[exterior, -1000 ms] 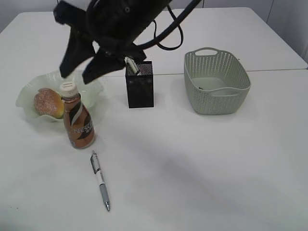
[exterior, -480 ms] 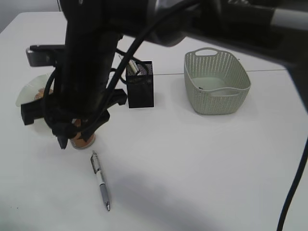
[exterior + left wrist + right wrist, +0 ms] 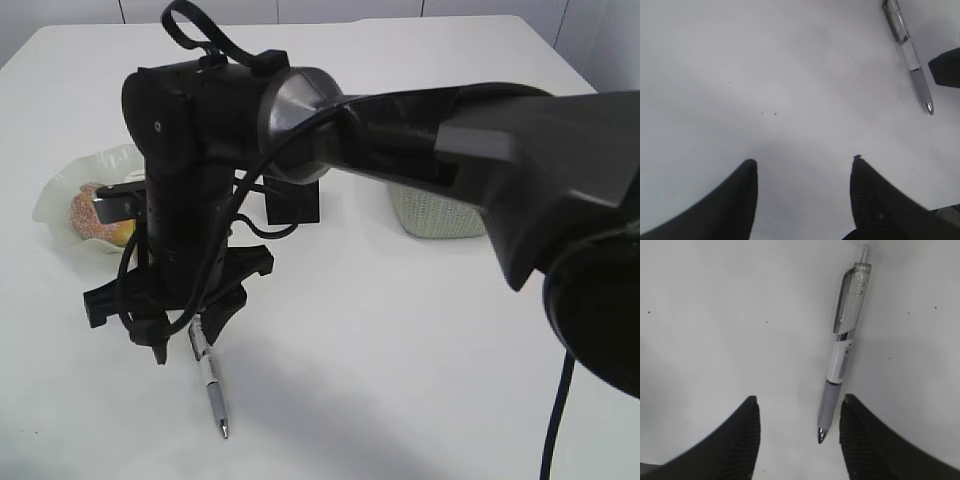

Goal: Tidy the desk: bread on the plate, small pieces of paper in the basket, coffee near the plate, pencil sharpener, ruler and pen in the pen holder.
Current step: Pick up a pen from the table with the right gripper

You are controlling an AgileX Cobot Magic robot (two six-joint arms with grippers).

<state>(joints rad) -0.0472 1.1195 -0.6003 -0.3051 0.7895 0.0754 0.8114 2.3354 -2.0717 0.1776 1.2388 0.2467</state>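
- The right gripper (image 3: 797,432) hung over the pen (image 3: 842,355), jaws parted and gripping nothing; I judged the step was picking up the pen, so I wanted the jaws straddling its barrel squarely before closing.
- In the right wrist view the pen lay flat on the table (image 3: 715,315), its tip between the fingertips (image 3: 747,435), nearer the right one; the barrel angled off to the right, so I would have shifted that way and turned.
- The left gripper (image 3: 802,192) stood released over bare table; the pen was well off to its upper right.
- Farther off, the bread (image 3: 95,215) sat on the plate (image 3: 60,190); the pen holder (image 3: 295,205) was mostly hidden.
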